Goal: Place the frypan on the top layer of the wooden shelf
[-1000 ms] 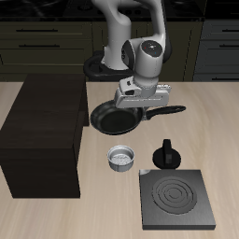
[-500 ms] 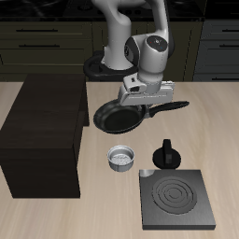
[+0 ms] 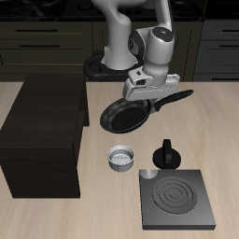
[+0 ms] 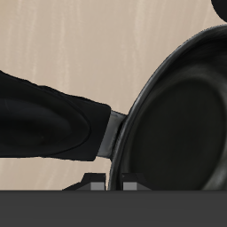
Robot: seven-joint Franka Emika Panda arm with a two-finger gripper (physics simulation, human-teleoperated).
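Note:
The frypan (image 3: 122,116) is round, shallow and black, with a long black handle (image 3: 173,97). It hangs tilted above the table, beside the wooden shelf (image 3: 45,131). My gripper (image 3: 151,95) is shut on the pan where the handle meets the rim. In the wrist view the pan (image 4: 182,115) and its handle (image 4: 49,124) fill the frame, with bare tabletop behind. The shelf is a large, very dark brown box with a flat top, apart from the pan and higher than it.
A small silver cup (image 3: 121,159) stands on the table below the pan. A black knob-like object (image 3: 166,153) stands beside it. A flat black burner plate (image 3: 175,199) with rings lies near the front edge. Dark cabinets stand behind the table.
My gripper has risen and moved away from the shelf with the frypan in it. The pan now tilts more, handle end higher.

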